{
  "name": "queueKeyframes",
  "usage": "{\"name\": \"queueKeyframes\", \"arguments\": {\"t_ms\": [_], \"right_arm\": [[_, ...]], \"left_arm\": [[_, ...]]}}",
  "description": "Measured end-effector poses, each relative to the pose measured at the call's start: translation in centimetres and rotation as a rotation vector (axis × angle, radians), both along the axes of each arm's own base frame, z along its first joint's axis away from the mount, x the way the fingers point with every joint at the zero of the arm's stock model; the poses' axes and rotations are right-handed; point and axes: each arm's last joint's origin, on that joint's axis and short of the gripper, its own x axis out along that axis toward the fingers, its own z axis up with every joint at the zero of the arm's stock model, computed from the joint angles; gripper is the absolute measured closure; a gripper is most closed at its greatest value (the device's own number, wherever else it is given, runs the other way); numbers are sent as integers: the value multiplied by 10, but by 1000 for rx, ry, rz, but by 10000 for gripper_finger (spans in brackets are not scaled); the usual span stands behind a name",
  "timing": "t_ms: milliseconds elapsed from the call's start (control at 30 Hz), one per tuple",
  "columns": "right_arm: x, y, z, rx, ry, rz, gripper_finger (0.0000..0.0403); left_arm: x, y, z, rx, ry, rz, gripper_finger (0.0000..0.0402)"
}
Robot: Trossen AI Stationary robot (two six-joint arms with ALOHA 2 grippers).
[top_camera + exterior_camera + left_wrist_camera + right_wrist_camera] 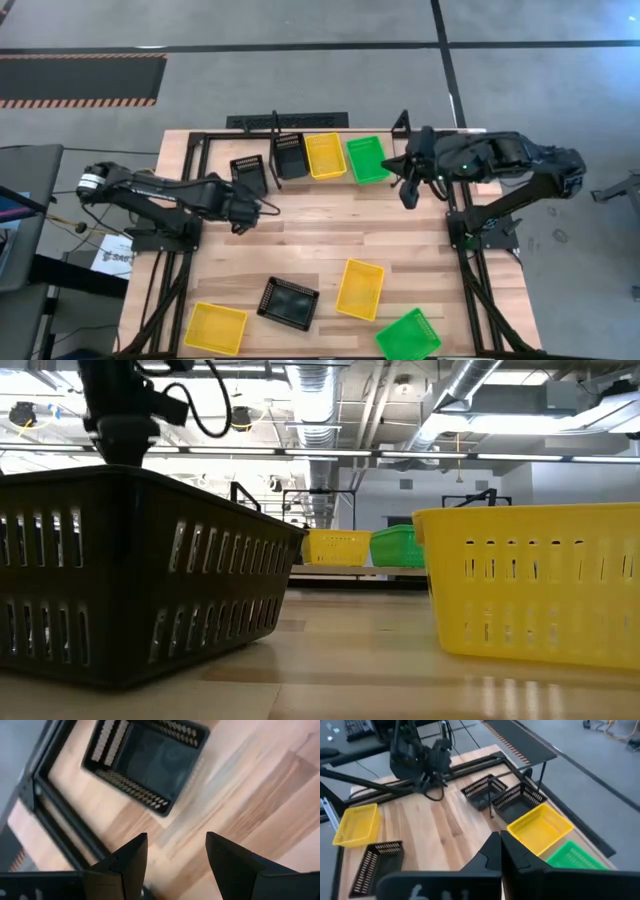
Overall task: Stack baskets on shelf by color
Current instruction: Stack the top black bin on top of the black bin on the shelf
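Baskets sit at upper centre on the shelf [200,140]; black basket [249,172] on the table just above the left gripper [243,221], open and empty. Right gripper [408,196], closed and empty, hangs beside the green basket [367,159].

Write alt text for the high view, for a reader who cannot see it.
Overhead view of a wooden table with two dark robot arms: at the far edge, a black basket, a yellow basket and a green basket sit abreast, another black one beside them. The open left gripper is near it; four baskets lie along the near edge.
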Motion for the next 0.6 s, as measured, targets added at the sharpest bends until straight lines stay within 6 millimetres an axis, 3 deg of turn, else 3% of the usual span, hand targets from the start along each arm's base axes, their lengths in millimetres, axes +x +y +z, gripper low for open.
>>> {"name": "queueKeyframes", "arguments": {"t_ms": [300, 600], "right_arm": [[-10, -6, 6, -58, -12, 14, 395], [-23, -7, 17, -90, -87, 47, 395]], "left_arm": [[15, 28, -7, 26, -15, -181, 213], [25, 64, -4, -38, -165, -111, 213]]}}
